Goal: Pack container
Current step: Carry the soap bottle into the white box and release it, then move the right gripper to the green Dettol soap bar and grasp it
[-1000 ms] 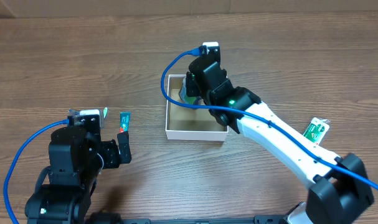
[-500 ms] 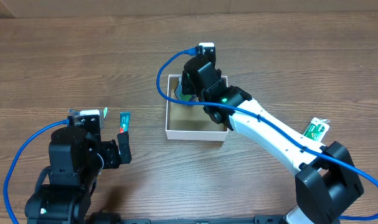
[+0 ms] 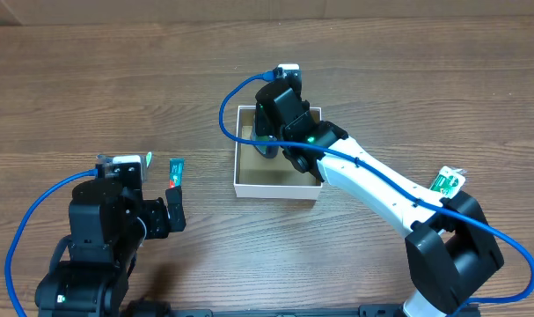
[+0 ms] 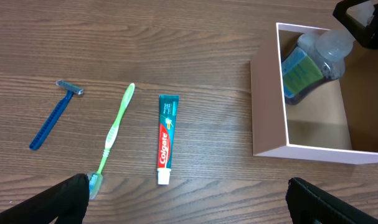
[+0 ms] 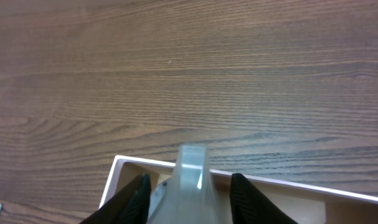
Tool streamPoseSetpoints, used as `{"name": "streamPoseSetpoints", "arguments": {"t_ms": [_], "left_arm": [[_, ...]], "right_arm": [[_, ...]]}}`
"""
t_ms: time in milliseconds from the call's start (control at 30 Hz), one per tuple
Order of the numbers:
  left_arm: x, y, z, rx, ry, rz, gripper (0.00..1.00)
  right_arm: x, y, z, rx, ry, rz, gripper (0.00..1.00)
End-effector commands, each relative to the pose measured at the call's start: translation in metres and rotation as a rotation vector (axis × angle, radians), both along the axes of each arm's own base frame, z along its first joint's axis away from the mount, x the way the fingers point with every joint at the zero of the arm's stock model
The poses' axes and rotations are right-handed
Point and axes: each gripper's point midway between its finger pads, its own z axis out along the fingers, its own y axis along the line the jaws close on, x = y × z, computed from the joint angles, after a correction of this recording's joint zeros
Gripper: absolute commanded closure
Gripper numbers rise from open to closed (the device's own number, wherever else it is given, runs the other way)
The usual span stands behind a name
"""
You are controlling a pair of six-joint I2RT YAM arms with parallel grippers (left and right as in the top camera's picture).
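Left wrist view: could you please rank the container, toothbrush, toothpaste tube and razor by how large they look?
1. container, clearly largest
2. toothbrush, longest of the loose items, but thin
3. toothpaste tube, shorter yet wider, so these two are close to a tie
4. razor, smallest

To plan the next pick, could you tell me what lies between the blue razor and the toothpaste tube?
A green toothbrush lies between the blue razor and the toothpaste tube, as the left wrist view shows.
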Motion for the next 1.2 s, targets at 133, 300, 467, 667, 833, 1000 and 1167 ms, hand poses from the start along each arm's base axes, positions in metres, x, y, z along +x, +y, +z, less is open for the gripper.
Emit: {"name": "streamPoseSetpoints", "arguments": {"t_ms": [133,300,467,667,833,1000,1167], "left_arm": [[0.002,0.001,0.010,-0.014,-0.023,0.014,0.00],[0.002,0.001,0.010,-0.014,-0.023,0.014,0.00],[0.002,0.001,0.010,-0.014,-0.023,0.015,0.00],[0.003,0.001,0.009,-0.013,-0.016,0.015,0.00],[0.005,0.001,0.006,-0.012,-0.002,0.015,0.00],[0.005,0.001,0.005,-0.012,0.001,0.015,0.00],[0.005,0.001,0.005,-0.012,0.002,0.015,0.00]], "right_arm": [[0.005,0.007,0.024,0.027,-0.046,0.035,0.49],[0.002,0.010,0.022,0.017,-0.035,0.067,0.44],[-0.004,0.018,0.024,0.006,-0.034,0.132,0.40],[-0.015,0.023,0.044,-0.019,-0.073,0.196,0.31],[-0.028,0.012,0.082,0.006,-0.111,0.194,0.29],[-0.040,-0.036,0.127,-0.053,-0.171,0.050,0.12],[-0.062,-0.131,0.150,-0.005,-0.103,-0.247,0.00]]}}
